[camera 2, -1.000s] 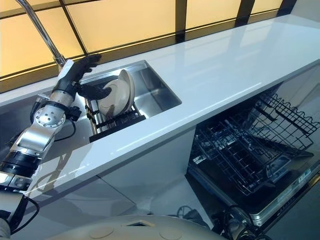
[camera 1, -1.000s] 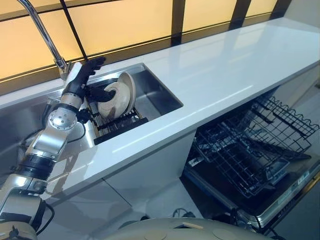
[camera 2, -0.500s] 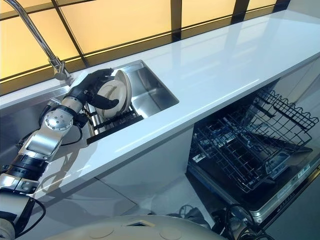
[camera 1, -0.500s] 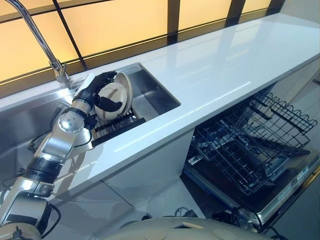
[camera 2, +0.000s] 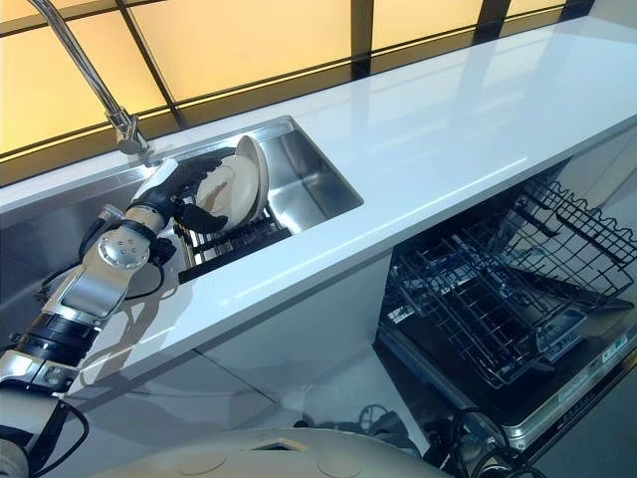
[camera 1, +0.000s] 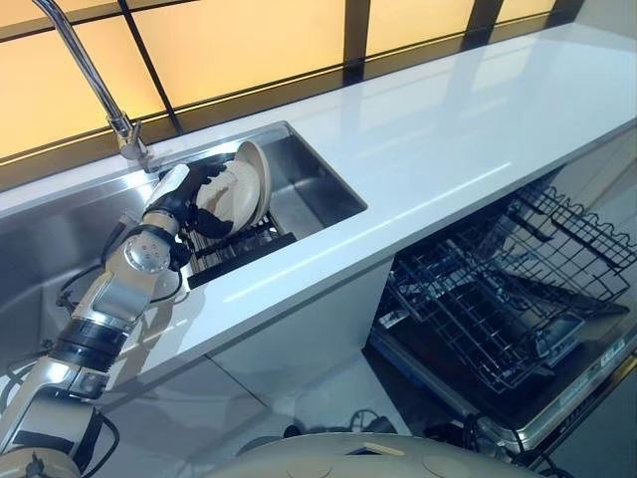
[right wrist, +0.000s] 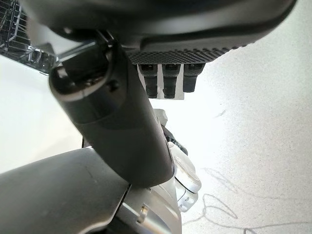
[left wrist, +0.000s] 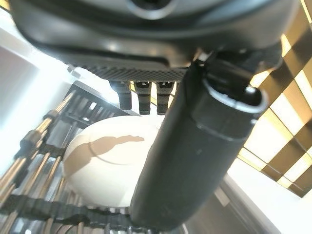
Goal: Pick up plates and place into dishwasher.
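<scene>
— Where is the plate [camera 1: 239, 189]?
— Standing on edge, leaning back a little, in the dark rack [camera 1: 234, 251] inside the steel sink [camera 1: 318, 184]. It is cream-white and round, its underside ring showing.
— And the dishwasher [camera 1: 508, 299]?
— Below the worktop [camera 1: 448, 129], door down, wire basket pulled out

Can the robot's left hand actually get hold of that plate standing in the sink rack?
Probably yes. The left hand is already at the plate in the rack, thumb across its face, nothing between them.
</scene>
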Controlling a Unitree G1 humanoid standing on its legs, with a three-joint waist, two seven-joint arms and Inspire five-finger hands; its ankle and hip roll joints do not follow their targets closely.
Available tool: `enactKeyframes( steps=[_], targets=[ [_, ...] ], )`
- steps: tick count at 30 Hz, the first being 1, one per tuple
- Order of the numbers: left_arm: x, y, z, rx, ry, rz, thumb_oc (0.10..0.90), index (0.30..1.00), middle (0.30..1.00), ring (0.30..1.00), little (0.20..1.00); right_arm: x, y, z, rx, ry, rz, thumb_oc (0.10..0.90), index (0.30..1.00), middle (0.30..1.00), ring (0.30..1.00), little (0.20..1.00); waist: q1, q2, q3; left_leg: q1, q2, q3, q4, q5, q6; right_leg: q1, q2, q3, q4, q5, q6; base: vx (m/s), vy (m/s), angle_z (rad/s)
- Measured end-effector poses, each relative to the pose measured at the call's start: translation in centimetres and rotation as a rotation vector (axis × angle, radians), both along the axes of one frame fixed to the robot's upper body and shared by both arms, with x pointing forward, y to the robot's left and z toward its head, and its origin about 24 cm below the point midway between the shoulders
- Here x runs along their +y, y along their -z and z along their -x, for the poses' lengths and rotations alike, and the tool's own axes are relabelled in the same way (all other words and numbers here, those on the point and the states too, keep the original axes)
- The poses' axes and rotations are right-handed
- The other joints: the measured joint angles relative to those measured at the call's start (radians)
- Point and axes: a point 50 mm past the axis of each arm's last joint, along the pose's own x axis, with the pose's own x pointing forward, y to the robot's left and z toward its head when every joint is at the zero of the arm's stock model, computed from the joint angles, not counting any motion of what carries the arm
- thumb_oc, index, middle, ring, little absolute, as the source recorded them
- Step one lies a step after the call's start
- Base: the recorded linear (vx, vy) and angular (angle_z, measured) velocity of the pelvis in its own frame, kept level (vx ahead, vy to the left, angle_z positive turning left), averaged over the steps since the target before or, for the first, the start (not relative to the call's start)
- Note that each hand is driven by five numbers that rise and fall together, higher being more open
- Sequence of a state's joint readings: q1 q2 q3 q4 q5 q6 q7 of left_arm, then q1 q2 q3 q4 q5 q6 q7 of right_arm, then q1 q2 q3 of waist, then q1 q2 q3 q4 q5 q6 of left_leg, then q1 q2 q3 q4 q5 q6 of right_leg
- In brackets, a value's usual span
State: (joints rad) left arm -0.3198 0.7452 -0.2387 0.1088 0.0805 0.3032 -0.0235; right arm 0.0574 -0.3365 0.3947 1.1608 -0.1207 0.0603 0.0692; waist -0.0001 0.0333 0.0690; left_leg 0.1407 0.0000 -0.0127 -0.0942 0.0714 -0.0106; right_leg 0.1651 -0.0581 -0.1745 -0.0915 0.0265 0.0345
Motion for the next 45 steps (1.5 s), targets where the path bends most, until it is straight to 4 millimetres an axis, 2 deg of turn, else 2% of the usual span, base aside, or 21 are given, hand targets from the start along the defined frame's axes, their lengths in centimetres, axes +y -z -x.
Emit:
enactKeyframes(
  steps=[13, 21, 28, 33, 37, 45],
  targets=[
    [-1.8, 1.7, 0.3, -0.028, -0.028, 0.051, 0.8, 0.9, 0.9, 0.9, 0.9, 0.1, 0.1, -0.1, -0.003, 0.008, 0.002, 0.8, 0.9, 0.9, 0.9, 0.9, 0.0, -0.003, 0.004, 0.0, 0.0, 0.001, 0.0, 0.0, 0.0, -0.001, 0.0, 0.001, -0.002, 0.0, 0.0, 0.0, 0.0, 0.0],
    [-2.3, 1.6, 0.4, -0.137, -0.089, -0.014, 0.8, 0.9, 0.9, 0.9, 0.9, 0.1, 0.1, -0.1, -0.003, 0.008, 0.003, 0.8, 0.9, 0.9, 0.9, 0.9, -0.001, -0.003, 0.005, 0.001, 0.001, 0.003, 0.0, 0.0, 0.0, -0.001, 0.0, 0.003, -0.002, -0.001, 0.001, 0.0, -0.008, 0.0],
    [-3.3, 2.5, 0.5, -0.13, -0.103, -0.075, 0.8, 0.9, 0.9, 0.9, 0.9, 0.1, 0.1, -0.2, -0.003, 0.007, 0.005, 0.8, 0.9, 0.9, 0.9, 0.9, 0.0, -0.003, 0.006, 0.001, 0.0, 0.008, 0.001, 0.0, 0.0, -0.004, 0.001, 0.009, -0.002, -0.003, 0.005, -0.02, -0.017, -0.02],
    [-2.7, 2.9, 0.7, -0.197, -0.196, -0.144, 0.8, 0.9, 0.9, 0.9, 0.9, 0.1, 0.1, -0.4, -0.003, 0.002, 0.003, 0.8, 0.9, 0.9, 0.9, 0.9, -0.006, 0.0, 0.007, 0.008, 0.002, 0.012, 0.0, -0.003, -0.003, -0.004, 0.003, 0.025, -0.003, -0.003, 0.005, 0.03, -0.03, -0.09],
    [-1.3, 4.5, 0.6, -0.162, -0.282, -0.158, 0.8, 0.9, 0.9, 0.9, 0.9, 0.1, 0.1, -0.5, 0.0, -0.018, 0.005, 0.8, 0.9, 0.9, 0.9, 0.9, -0.012, 0.001, 0.007, 0.013, 0.001, 0.015, 0.001, -0.003, -0.003, -0.002, 0.005, 0.029, -0.003, -0.003, 0.005, 0.03, -0.045, -0.03],
    [-2.2, 5.1, 0.4, -0.097, -0.236, -0.118, 0.8, 0.9, 0.9, 0.9, 0.9, -0.1, 0.0, -0.5, 0.003, -0.03, 0.015, 0.8, 0.9, 0.9, 0.9, 0.9, -0.007, 0.011, 0.001, 0.021, 0.001, 0.038, 0.0, -0.009, 0.0, -0.004, 0.006, 0.058, -0.002, 0.001, 0.003, -0.02, -0.019, -0.08]
  ],
)
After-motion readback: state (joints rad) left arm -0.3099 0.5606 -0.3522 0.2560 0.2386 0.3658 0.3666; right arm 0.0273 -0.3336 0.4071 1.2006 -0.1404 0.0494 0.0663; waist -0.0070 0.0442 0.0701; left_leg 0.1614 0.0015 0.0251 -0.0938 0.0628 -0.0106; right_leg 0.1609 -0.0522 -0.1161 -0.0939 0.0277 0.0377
